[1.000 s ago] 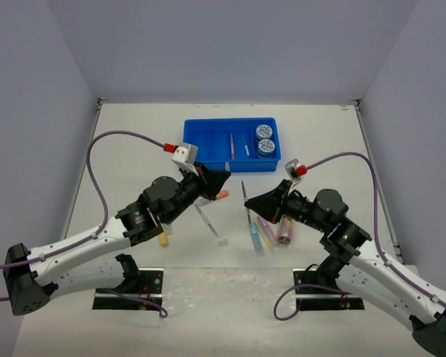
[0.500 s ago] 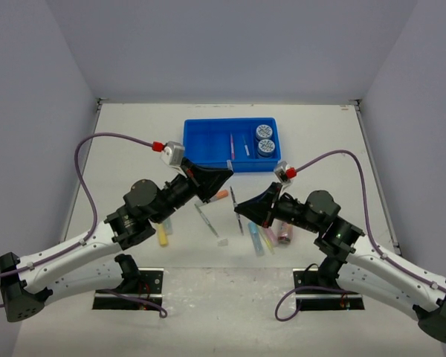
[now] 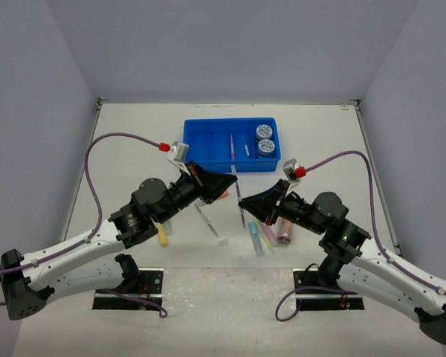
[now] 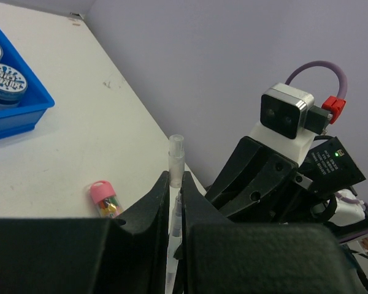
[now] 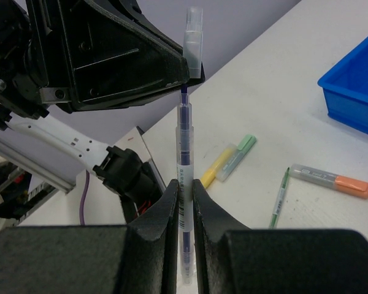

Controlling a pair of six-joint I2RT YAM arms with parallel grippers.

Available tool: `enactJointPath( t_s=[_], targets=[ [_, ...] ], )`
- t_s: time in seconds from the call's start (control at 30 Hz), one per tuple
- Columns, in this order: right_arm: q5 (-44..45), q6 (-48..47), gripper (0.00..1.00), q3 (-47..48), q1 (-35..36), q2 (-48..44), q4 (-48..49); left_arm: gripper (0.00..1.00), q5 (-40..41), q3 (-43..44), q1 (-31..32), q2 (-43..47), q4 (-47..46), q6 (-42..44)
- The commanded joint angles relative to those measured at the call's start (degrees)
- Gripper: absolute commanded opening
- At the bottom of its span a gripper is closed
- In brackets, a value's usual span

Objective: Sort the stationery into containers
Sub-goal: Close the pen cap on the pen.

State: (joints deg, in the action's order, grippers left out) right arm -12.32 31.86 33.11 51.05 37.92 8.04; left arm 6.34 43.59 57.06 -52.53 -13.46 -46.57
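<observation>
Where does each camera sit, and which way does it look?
Top external: above, behind, looking down at table and blue tray; left arm and right arm show.
Left wrist: on left arm, facing right arm; left gripper pinches a cap.
Right wrist: on right arm, facing left arm; right gripper holds a pen.
Both wrist views show the cap.

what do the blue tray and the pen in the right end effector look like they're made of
The blue tray looks like moulded plastic: uniform bright colour, smooth rim. The pen seems to have a clear plastic barrel, with a dark ink tube showing through. Its frosted, translucent cap looks plastic too.
</observation>
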Motion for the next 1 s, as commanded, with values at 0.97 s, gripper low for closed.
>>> enactJointPath(
  t_s=[0.97],
  targets=[
    [3.29,-0.97,0.0,4.54,0.32,0.4,-1.67,0.0,-2.04,-0.5,-0.28,-0.76,-3.46,-4.23]
  ],
)
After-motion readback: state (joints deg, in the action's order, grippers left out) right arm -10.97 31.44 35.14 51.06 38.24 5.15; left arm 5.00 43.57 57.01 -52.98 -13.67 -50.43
